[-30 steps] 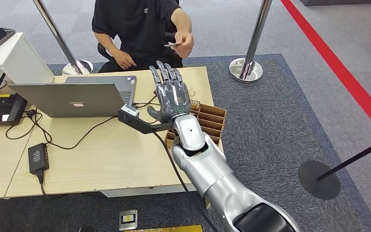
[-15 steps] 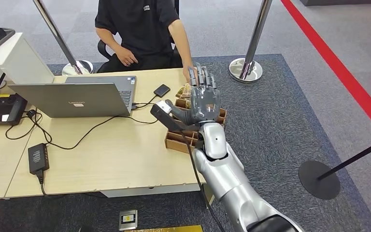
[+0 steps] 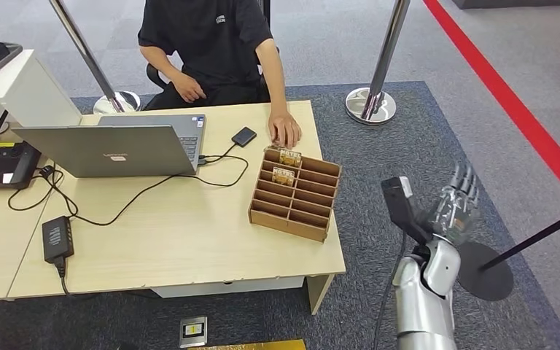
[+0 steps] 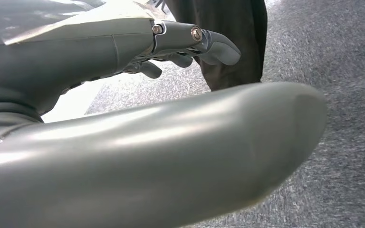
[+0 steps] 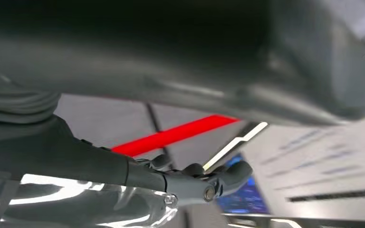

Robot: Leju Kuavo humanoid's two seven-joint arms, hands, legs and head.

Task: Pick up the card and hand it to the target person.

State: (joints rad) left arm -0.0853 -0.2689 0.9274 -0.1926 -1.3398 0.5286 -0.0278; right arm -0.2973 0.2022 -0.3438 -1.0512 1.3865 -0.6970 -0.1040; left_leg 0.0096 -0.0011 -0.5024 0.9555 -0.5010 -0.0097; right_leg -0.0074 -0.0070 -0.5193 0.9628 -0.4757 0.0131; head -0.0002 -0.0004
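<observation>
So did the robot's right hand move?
Yes. The right hand swung away from over the wooden card organizer, off the table to its right.

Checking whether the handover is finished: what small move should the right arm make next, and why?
Probably lower the right hand to rest. It is open and empty, raised off the table over the carpet, while the person's hand rests at the far end of the wooden card box. No card is visible with the robot.

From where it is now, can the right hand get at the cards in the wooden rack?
Probably not without swinging back: the right hand is raised off past the table edge, and a person's hand rests beside the rack.
</observation>
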